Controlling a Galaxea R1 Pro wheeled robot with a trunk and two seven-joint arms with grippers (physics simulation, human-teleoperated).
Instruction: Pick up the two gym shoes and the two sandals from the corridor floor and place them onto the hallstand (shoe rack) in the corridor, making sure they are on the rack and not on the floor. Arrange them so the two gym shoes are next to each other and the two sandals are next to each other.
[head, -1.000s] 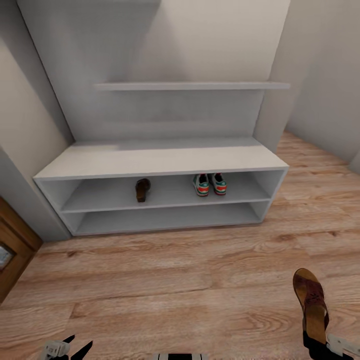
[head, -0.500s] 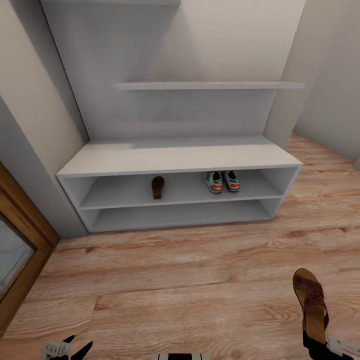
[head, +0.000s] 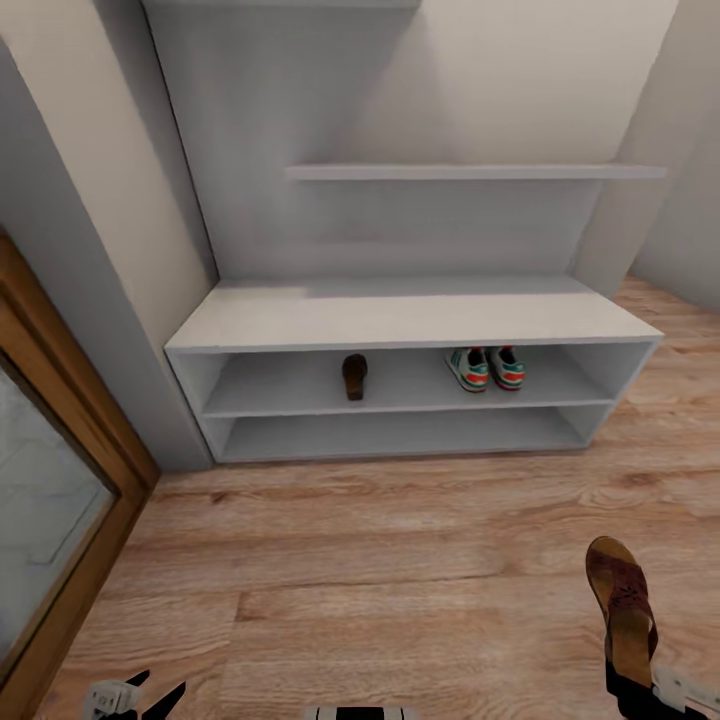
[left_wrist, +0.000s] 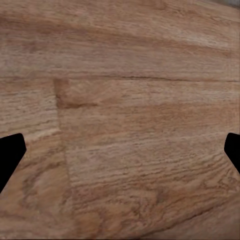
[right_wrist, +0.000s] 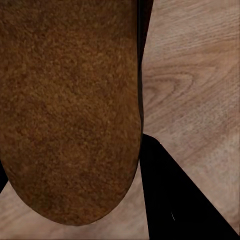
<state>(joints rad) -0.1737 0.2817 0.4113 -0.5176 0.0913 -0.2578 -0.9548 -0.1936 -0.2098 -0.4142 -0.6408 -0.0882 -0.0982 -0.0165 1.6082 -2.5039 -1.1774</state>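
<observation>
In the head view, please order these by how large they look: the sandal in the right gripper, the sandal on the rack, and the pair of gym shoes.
1. Held sandal, largest, but nearest the camera.
2. Pair of gym shoes.
3. Sandal on the shelf, smallest.

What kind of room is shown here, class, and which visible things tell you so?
Probably a home entrance corridor: a pale grey stepped shoe rack holding teal and orange-red sneakers, light wood-plank flooring, and a wooden door frame.

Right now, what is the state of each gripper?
Left gripper: open, empty.
Right gripper: shut on a brown sandal.
</observation>
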